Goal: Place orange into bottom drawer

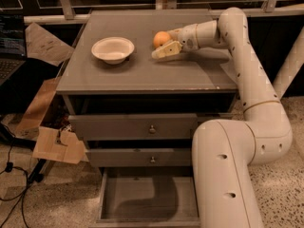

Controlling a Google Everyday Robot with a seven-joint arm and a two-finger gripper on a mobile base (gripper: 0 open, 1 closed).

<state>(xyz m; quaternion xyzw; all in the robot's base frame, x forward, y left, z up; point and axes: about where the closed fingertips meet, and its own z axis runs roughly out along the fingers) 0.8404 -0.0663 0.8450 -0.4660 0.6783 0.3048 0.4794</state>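
Near the middle of the matte grey surface: smooth round orange, tucked against the pale gripper reaching in from the right, apparently to lift it. Jaws apart. Left, well apart, shallow white bowl. Below, bottom drawer standing open towards the near side, flat-floored and low-walled, ready for the fruit.

The arm is a chain of thick, smooth cream-white tubes with rounded elbows. Small dark holes dot its shells and thin seams ring the joints. Its yellowish gripper sits over the far side of the counter.
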